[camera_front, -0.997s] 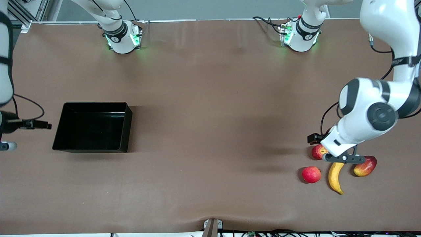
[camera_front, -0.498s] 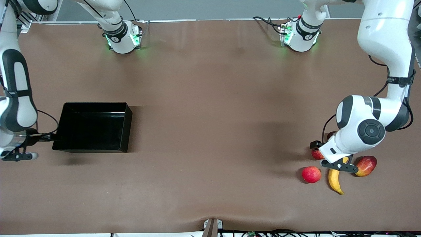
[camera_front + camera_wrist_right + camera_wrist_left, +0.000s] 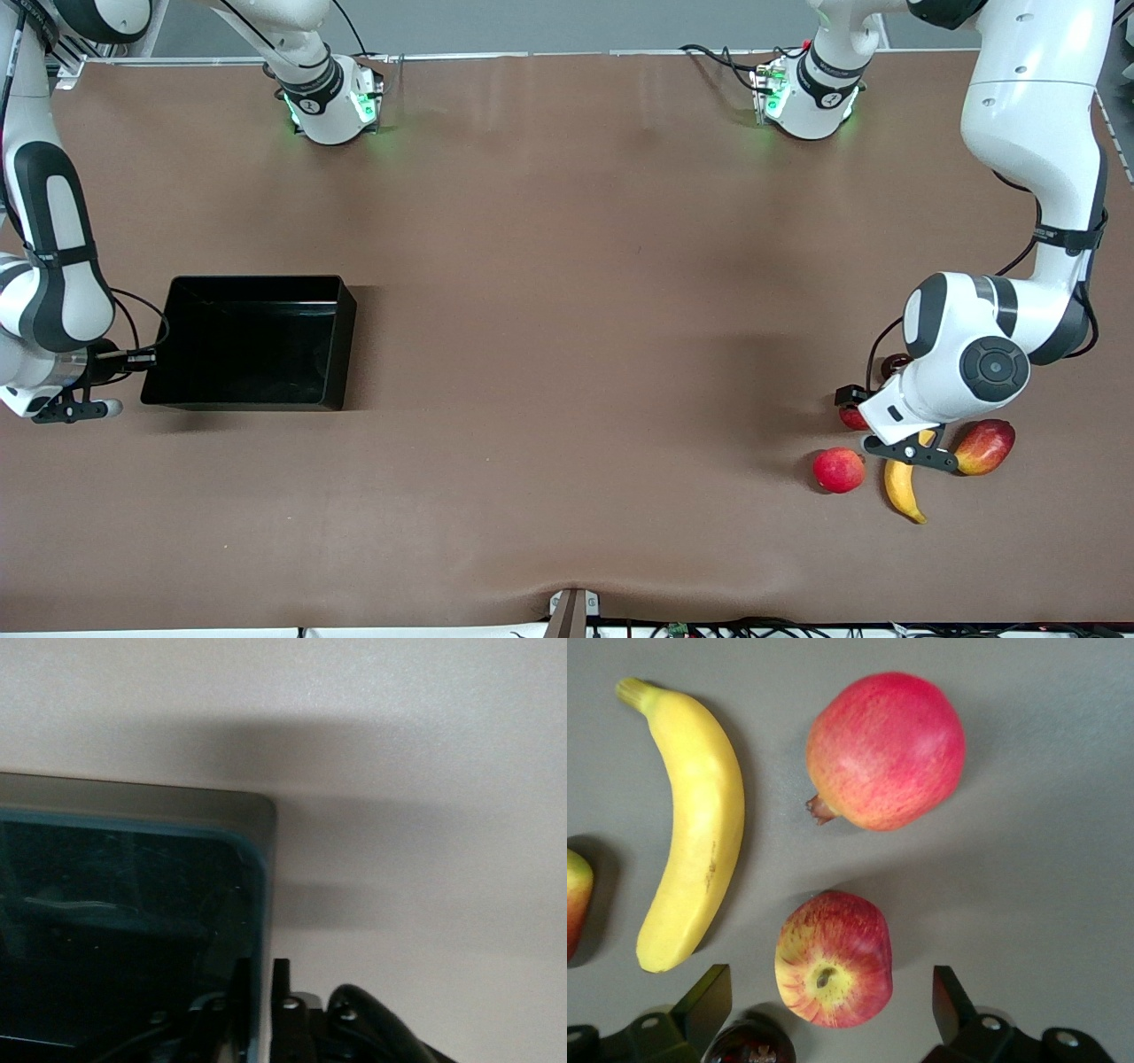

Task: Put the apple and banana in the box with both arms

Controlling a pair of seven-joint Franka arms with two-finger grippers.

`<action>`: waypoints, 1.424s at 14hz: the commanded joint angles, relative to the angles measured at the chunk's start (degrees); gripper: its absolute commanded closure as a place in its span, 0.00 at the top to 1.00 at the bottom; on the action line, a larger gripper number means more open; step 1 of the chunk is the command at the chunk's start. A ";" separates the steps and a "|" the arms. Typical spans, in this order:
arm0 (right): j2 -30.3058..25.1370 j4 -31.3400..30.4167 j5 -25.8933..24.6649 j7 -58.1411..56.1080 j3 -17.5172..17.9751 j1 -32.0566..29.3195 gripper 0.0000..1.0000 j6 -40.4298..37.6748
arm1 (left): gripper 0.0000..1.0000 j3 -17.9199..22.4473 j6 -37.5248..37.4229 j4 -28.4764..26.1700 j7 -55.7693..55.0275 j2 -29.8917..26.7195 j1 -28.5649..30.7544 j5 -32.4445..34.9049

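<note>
The left tool (image 3: 829,997) was held low over the apple (image 3: 833,961), its fingers (image 3: 709,997) spread wide, one on each side of the fruit and not touching it. The apple lay on the surface (image 3: 567,310) with its stem dimple turned up toward the wrist. It sat close to the left arm's end of the surface, and closer to the front-camera edge than to the edge where the bases stood. Just beside the apple, apart from it, the banana (image 3: 691,824) was seen. An evenly pinkish-red fruit (image 3: 886,749) lay nearer to the front camera, and a mango-like fruit (image 3: 983,446) lay past the banana toward the left arm's end.

The right tool (image 3: 260,979) was closed on the wall of the box (image 3: 347,354) at the box's end toward the right arm's end of the surface, one finger inside and one outside. The box was empty.

The step in hand was judged to be the pick of the apple. For a good grasp, the fingers would best be lowered straight down until the widest part of the apple lay between the pads. They should be kept centred so that neither finger pushed the round fruit aside or nudged the banana, and then closed gently. The box should be kept steady by the pinch on its wall
</note>
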 commanded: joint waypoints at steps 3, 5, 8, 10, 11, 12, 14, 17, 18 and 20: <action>-1.04 2.24 -0.01 -0.48 1.52 0.02 0.00 -6.00 | 1.00 -0.30 0.91 -1.23 0.50 0.85 0.34 1.09; -1.56 5.66 0.43 0.05 2.92 1.51 0.00 -11.96 | 1.00 -0.30 0.91 -1.50 0.50 0.93 0.42 1.09; -2.27 12.96 2.97 10.90 3.45 7.47 0.00 -24.87 | 1.00 -0.30 1.69 -1.85 0.50 1.72 0.51 1.00; -2.35 14.73 7.35 17.77 3.46 12.74 0.00 -29.21 | 1.00 -0.22 2.57 -2.37 0.50 2.08 0.86 1.00; -2.79 14.74 10.68 18.94 3.46 14.95 0.00 -29.31 | 1.00 -0.22 2.92 -2.55 0.50 2.16 1.38 1.00; -2.88 14.56 12.37 18.86 3.37 16.71 0.00 -29.22 | 1.00 -0.22 3.01 -2.55 0.50 2.17 1.48 1.00; -2.79 14.56 13.09 19.12 3.37 21.71 0.00 -28.70 | 1.00 -0.22 3.02 -2.73 0.50 2.25 1.74 1.00; -2.36 14.21 15.88 26.74 3.28 26.73 0.00 -26.07 | 1.00 -0.22 4.15 -3.43 0.50 2.43 2.36 1.00; -2.18 14.03 16.16 28.94 3.28 28.75 0.00 -24.93 | 0.93 -0.30 4.42 -3.61 0.50 2.43 2.53 1.00; -1.48 13.94 16.25 34.73 3.28 33.14 0.00 -21.51 | 0.47 -0.30 4.42 -3.61 0.24 2.25 2.53 0.48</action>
